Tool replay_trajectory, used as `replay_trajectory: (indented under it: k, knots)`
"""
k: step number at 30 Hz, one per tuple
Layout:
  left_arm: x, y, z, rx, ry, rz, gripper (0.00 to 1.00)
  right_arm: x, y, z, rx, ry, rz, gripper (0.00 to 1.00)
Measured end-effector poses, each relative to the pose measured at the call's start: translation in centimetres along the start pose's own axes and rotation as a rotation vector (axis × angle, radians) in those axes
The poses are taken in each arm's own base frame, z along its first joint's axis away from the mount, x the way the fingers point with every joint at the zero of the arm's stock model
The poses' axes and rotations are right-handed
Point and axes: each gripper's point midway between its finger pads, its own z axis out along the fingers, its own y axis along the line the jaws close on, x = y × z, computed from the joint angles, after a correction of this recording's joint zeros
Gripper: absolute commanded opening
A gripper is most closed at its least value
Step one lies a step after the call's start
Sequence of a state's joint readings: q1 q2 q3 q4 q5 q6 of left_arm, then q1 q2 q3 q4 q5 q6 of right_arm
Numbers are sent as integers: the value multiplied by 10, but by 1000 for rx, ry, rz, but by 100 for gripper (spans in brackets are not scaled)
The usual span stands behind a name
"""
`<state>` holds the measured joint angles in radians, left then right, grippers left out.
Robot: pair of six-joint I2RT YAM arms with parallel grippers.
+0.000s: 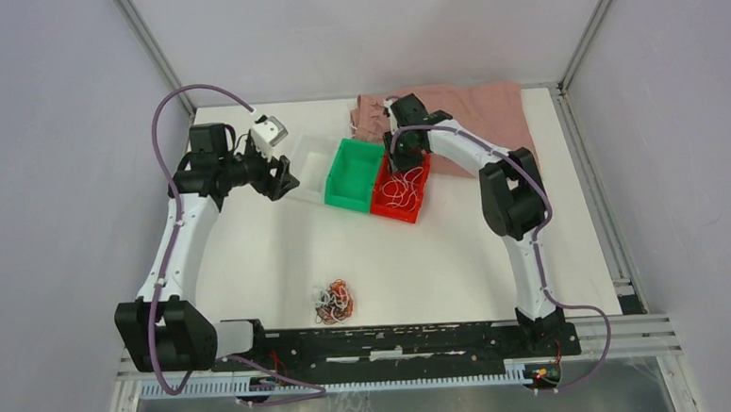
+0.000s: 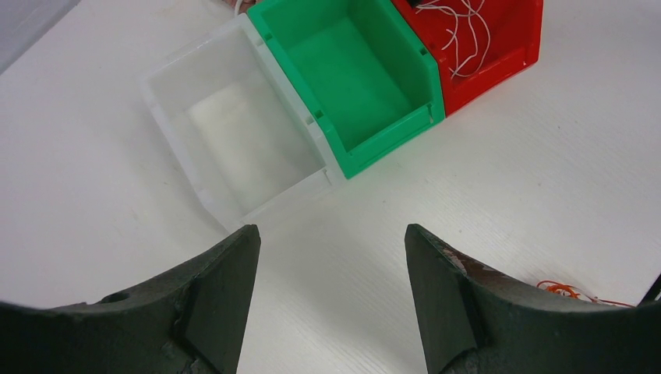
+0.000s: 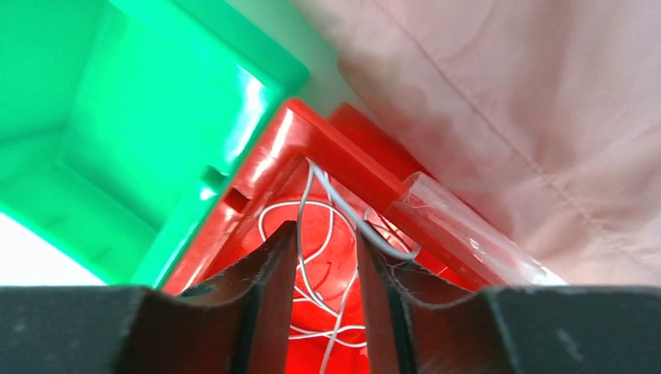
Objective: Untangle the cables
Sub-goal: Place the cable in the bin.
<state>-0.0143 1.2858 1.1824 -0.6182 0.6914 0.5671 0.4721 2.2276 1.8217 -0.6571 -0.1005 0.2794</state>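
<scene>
Worktop (image 1: 251,259): open stretch between bins and cable tangle (image 1: 334,302), which lies near near edge, centre. Pink cloth (image 1: 489,105) at far-right corner. Left tool (image 1: 285,180) open, hovering beside clear bin (image 1: 305,164). Right tool (image 1: 403,162) dipped into red bin (image 1: 392,210), jaws narrowly apart over white cables (image 1: 406,187). Green bin (image 1: 347,202) sits between other 2.

The overhead view is bright and evenly lit from above, in sharp focus throughout, with only faint, soft shadows on the white table (image 1: 251,250). In the left wrist view the table is close to overexposed toward 3 o'clock, the clear bin (image 2: 234,148) at 10 o'clock washes into it, and the dark fingers (image 2: 218,304) at 6 o'clock are slightly soft. In the right wrist view the green bin (image 3: 93,117) at 10 o'clock and the pink cloth (image 3: 507,101) at 2 o'clock are blurred, glare streaks the red bin (image 3: 343,164) at centre, and the table patch at 8 o'clock is blown out white.
</scene>
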Motion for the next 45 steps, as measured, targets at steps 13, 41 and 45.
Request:
replay_trajectory:
  k: [13,41,45]
  knots:
    - [0,0,0,0,0,-2,75,-69,-6,-88,-73,-196,53,41]
    - [0,0,0,2,-1,-2,76,3,7,-49,-168,-9,125,20]
    - [0,0,0,0,0,-2,75,-2,0,-30,-132,-2,129,18]
